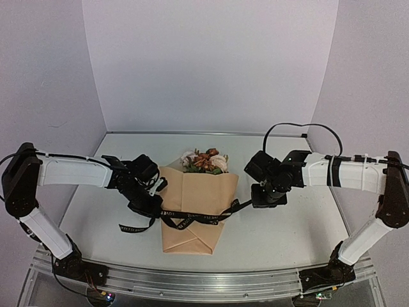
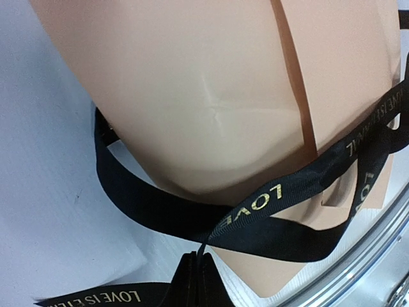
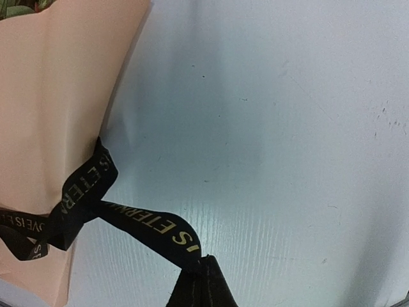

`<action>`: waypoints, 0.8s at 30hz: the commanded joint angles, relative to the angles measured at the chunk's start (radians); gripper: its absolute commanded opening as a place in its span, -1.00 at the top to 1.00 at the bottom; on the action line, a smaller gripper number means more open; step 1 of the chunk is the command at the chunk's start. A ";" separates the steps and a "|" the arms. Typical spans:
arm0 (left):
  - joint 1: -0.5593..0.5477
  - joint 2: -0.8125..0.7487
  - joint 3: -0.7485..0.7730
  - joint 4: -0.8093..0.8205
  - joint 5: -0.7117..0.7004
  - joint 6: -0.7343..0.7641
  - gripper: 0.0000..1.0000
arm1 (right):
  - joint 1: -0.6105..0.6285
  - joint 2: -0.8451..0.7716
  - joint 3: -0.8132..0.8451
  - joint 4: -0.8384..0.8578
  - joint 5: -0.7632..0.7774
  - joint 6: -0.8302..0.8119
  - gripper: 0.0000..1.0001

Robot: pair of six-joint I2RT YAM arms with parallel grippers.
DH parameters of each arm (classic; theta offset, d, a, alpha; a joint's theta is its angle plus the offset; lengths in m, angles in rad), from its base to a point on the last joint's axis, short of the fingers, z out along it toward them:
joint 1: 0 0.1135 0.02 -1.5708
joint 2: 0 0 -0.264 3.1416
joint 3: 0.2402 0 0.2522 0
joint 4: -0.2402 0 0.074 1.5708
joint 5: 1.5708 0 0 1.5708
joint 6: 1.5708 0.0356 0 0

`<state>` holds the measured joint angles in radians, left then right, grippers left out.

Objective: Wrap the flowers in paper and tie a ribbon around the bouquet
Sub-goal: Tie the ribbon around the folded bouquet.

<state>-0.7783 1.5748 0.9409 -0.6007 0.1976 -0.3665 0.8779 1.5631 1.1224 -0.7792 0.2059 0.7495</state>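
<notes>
Already the wrapping looks done: the paper (image 1: 199,192) is folded into a cone around the flowers (image 1: 206,160), whose cream and orange-brown blooms show at the far, wider end. The finished bouquet (image 1: 192,236) lies flat in the middle of the tabletop (image 1: 294,236), narrow end toward the arms.

The tying is under way. The ribbon (image 1: 203,217) runs across the cone's middle, and its strands cross over each other near the left edge of the paper. In the left wrist view the crossing sits slack against the paper, so I judge that no tight knot or bow is made yet. Whether one strand passes through a loop I cannot tell.

The left hand (image 1: 153,207) is pinched closed on the ribbon just beside the bouquet's left edge. The right hand (image 1: 255,202) is clamped on the other end, just off the right edge, with that strand drawn fairly straight. A loose tail (image 1: 133,226) lies on the tabletop to the left.

What is left, by my reading, is cinching and knotting. Nothing else sits on the tabletop near the work; the slack tail could snag, and pulling might drag the light cone sideways.
</notes>
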 commanded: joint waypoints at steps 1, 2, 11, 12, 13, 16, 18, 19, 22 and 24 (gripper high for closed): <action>0.032 -0.070 0.007 -0.036 -0.090 -0.022 0.99 | -0.007 -0.038 -0.017 -0.038 0.056 0.027 1.00; 0.040 -0.083 0.007 -0.041 -0.118 -0.035 0.99 | -0.009 -0.040 -0.022 -0.053 0.069 0.033 1.00; 0.131 -0.125 0.002 -0.069 -0.282 -0.125 0.99 | -0.062 -0.058 -0.080 -0.175 0.158 0.093 1.00; 0.138 -0.128 -0.001 -0.073 -0.294 -0.130 0.99 | -0.067 -0.057 -0.083 -0.191 0.169 0.104 1.00; 0.146 -0.131 -0.004 -0.078 -0.306 -0.135 0.99 | -0.075 -0.057 -0.089 -0.203 0.179 0.116 1.00; 0.175 -0.136 -0.019 -0.082 -0.328 -0.152 1.00 | -0.114 -0.055 -0.111 -0.226 0.192 0.145 1.00; 0.195 -0.136 -0.026 -0.085 -0.341 -0.166 0.99 | -0.142 -0.055 -0.119 -0.242 0.208 0.167 1.00; 0.204 -0.134 -0.028 -0.088 -0.348 -0.168 1.00 | -0.158 -0.055 -0.123 -0.245 0.212 0.174 1.00; 0.224 -0.121 -0.036 -0.096 -0.367 -0.167 1.00 | -0.201 -0.044 -0.130 -0.247 0.223 0.193 1.00; 0.235 -0.098 -0.026 -0.112 -0.377 -0.173 1.00 | -0.223 -0.024 -0.121 -0.247 0.226 0.195 1.00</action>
<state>-0.5667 1.4716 0.9139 -0.6772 -0.1228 -0.5189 0.6966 1.5305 0.9974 -0.9875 0.3739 0.9008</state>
